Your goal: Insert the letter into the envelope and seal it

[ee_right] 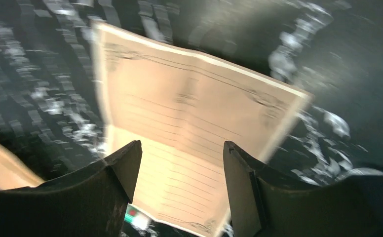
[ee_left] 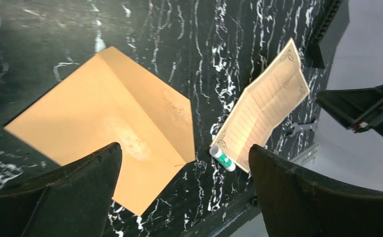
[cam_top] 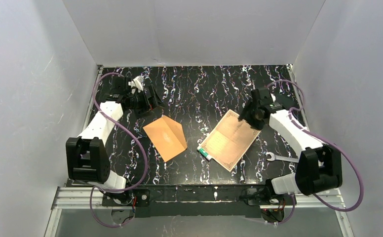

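The pale tan letter (cam_top: 231,138) with an ornate border lies flat right of centre; it also shows in the left wrist view (ee_left: 266,109) and the right wrist view (ee_right: 194,148). The plain orange-brown envelope (cam_top: 166,137) lies left of centre with its flap open, large in the left wrist view (ee_left: 105,123). My right gripper (cam_top: 245,117) is open and hovers over the letter's far corner, its jaws (ee_right: 182,158) wide apart above the sheet. My left gripper (cam_top: 152,101) is open and empty, behind the envelope at the far left.
A small white and green glue stick (cam_top: 205,154) lies at the letter's near left corner, also in the left wrist view (ee_left: 222,159). A silver wrench (cam_top: 278,158) lies by the right arm. Grey walls enclose the black marbled table (cam_top: 199,89).
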Tool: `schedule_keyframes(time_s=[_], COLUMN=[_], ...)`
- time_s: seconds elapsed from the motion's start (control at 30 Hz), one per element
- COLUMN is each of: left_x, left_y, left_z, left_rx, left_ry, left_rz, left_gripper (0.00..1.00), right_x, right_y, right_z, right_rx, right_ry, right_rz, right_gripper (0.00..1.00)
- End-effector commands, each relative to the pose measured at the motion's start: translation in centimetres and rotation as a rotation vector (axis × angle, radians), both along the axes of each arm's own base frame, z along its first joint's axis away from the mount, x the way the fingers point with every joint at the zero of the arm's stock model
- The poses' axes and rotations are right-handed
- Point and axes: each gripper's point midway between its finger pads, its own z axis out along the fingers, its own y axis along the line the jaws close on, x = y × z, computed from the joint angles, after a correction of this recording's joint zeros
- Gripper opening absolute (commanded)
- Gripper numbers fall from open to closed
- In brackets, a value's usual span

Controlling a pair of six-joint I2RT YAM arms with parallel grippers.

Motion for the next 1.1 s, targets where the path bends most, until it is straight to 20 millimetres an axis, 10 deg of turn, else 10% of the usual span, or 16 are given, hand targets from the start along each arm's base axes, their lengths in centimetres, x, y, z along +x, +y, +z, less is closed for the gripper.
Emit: schedule_keyframes(time_s=[0.0,0.23,0.53,1.07], left_x=[0.6,1.8,3.0,3.4], left_y=[-2.2,-3.5,-5.0,-6.0], left_z=[1.1,0.8,2.1,3.8], left_rx=[-0.083,-0.115,-0.159,-0.168], left_ry=[-0.018,0.004,-0.01,-0.049], left_rz=[-0.062,-0.085,-0.125,-0.164], left_gripper=[0.96,0.96,0.96,0.96], right_x=[-5.8,-4.7,-1.6,-1.8], right_y=[-6.6,-8.6,-6.1,-7.5], right_z=[-3.0,-5.1,-5.1,-6.8], right_rx=[-0.18,-0.073,0.232,0.283], right_ry=[0.203,0.114,-0.14,-0.313], right_rz=[-0.141,-0.18,-0.099,-0.148], right_gripper=[0.71,0.71,0.65,0.45])
